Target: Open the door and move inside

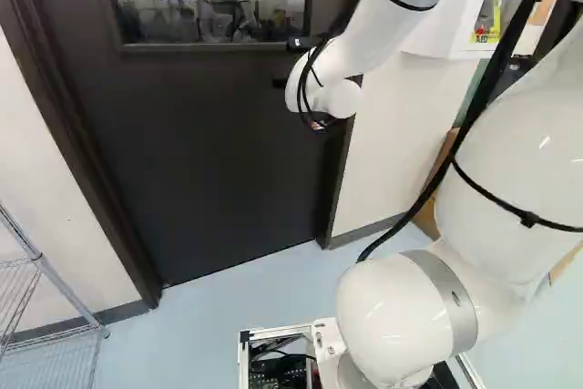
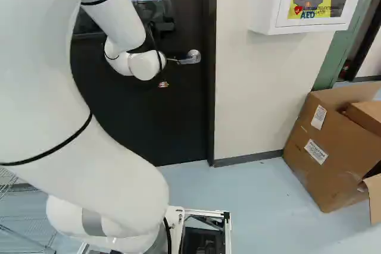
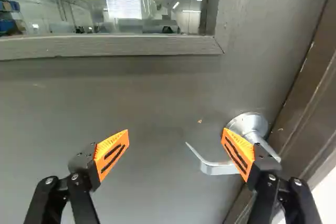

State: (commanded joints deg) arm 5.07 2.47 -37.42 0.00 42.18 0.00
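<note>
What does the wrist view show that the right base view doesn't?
Only the wrist view: both spread fingers of the gripper, and the silver handle's curled tip.
The right base view but not the wrist view: the cardboard box, the white wall cabinet, and the arm's big white links.
Both: the dark door, its window and the handle.

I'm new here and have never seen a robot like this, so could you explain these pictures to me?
This is a white robot arm on a moving base, facing a closed dark door. Two pictures look past the arm from its left and right; the third looks along its gripper from the wrist. The gripper's orange pads stand wide apart, holding nothing. Ahead is the door's metal handle, partly hidden behind one finger. There is no worktop, just the door to open.
</note>
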